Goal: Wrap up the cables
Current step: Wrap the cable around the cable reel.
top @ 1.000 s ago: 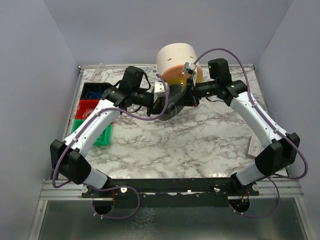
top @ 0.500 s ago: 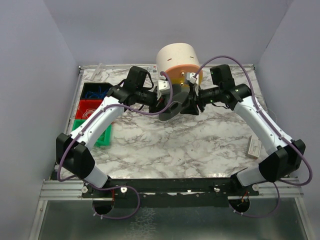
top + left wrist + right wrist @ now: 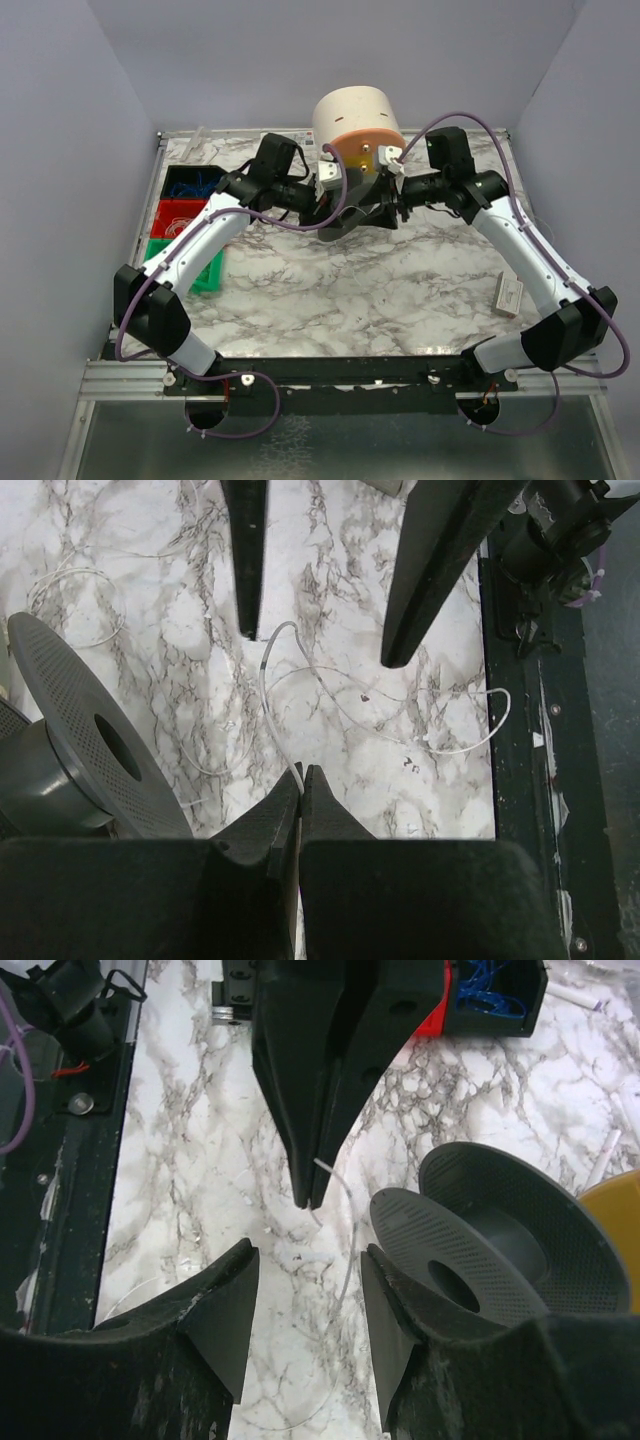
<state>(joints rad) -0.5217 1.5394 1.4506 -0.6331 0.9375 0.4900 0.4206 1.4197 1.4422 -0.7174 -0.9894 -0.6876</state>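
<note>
A hair-thin whitish cable (image 3: 263, 675) lies in loose loops on the marble table. My left gripper (image 3: 302, 772) is shut on one end of it. In the right wrist view the same strand (image 3: 348, 1260) hangs from the left gripper (image 3: 312, 1198) and runs down between the spread fingers of my right gripper (image 3: 305, 1310), which is open and holds nothing. The dark grey perforated spool (image 3: 490, 1250) lies tilted just left of the right gripper. In the left wrist view the spool (image 3: 80, 750) sits at the left. From above, both grippers meet at the spool (image 3: 345, 215).
A white cylinder with an orange face (image 3: 358, 125) stands right behind the spool. Black (image 3: 192, 185), red (image 3: 178, 215) and green (image 3: 190, 265) bins line the left edge. A small pale box (image 3: 508, 295) lies at the right. More loose strands (image 3: 470, 730) lie near the black front rail.
My right gripper has opened. It turned to face the left gripper. The left gripper stayed shut on the cable, and the left arm moved slightly towards the back.
</note>
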